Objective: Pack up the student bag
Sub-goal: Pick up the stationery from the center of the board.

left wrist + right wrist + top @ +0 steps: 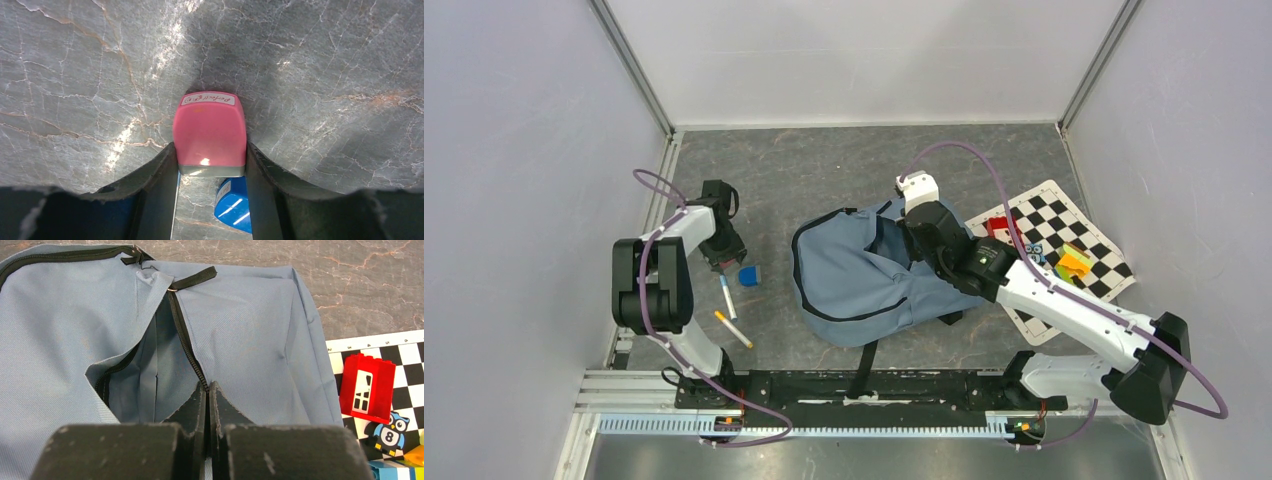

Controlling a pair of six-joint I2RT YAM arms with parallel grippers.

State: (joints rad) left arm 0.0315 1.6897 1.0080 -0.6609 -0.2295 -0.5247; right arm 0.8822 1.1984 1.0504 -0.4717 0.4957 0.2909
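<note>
While left gripper (210, 150) clasps pink eraser (210, 130) — blue block (232, 205) lies beside.

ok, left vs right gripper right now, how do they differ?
The left gripper has its jaws apart, with its fingers against both sides of the pink eraser on the table. The right gripper is shut tight. The left one takes a small, firm block, while the right one pinches the fabric of the student bag at its zipper edge. Both have hold of something.

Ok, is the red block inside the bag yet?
No, the red block sits on the checkered mat beside the student bag.
</note>
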